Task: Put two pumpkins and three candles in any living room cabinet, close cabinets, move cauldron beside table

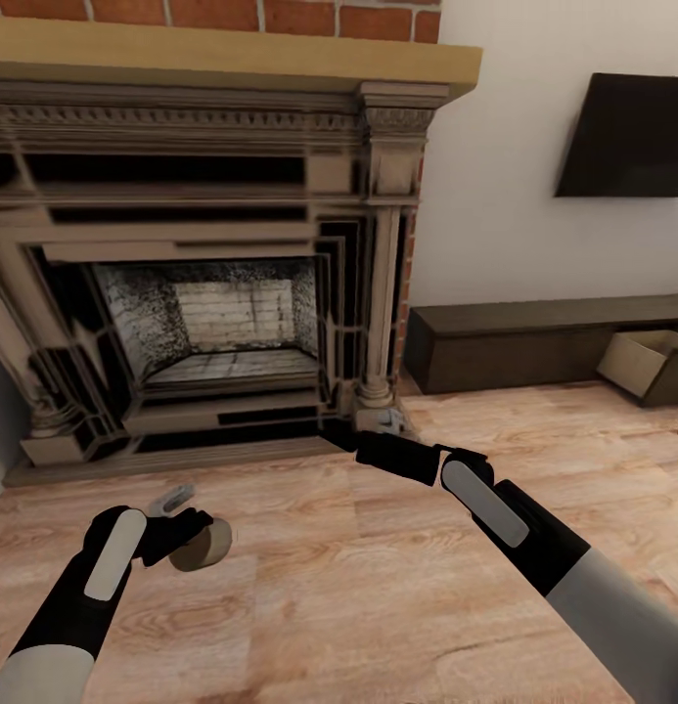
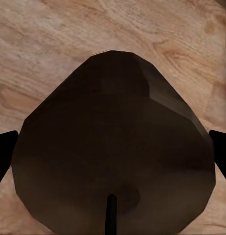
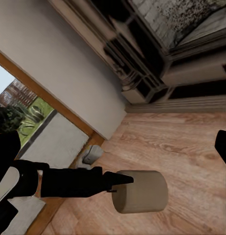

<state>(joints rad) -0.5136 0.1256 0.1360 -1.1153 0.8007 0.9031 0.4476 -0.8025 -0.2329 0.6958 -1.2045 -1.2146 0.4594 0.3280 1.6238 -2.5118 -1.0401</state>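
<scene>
A beige-tan candle [image 1: 203, 548] lies sideways between the fingers of my left gripper [image 1: 187, 536], held a little above the wooden floor. In the left wrist view the candle [image 2: 113, 147] looks dark and close, its wick [image 2: 110, 210] toward the camera, with a black fingertip [image 2: 5, 152] at each side. The right wrist view shows the same candle [image 3: 140, 192] in my left gripper [image 3: 113, 183]. My right gripper [image 1: 370, 442] hangs open and empty in front of the fireplace. The dark-brown cabinet [image 1: 534, 342] runs along the right wall with one drawer [image 1: 652, 364] pulled out. Pumpkins and cauldron are out of view.
A large stone fireplace [image 1: 221, 293] with a wooden mantel stands straight ahead. A dark TV [image 1: 627, 137] hangs above the cabinet. A glass door [image 3: 39, 127] is on the left wall.
</scene>
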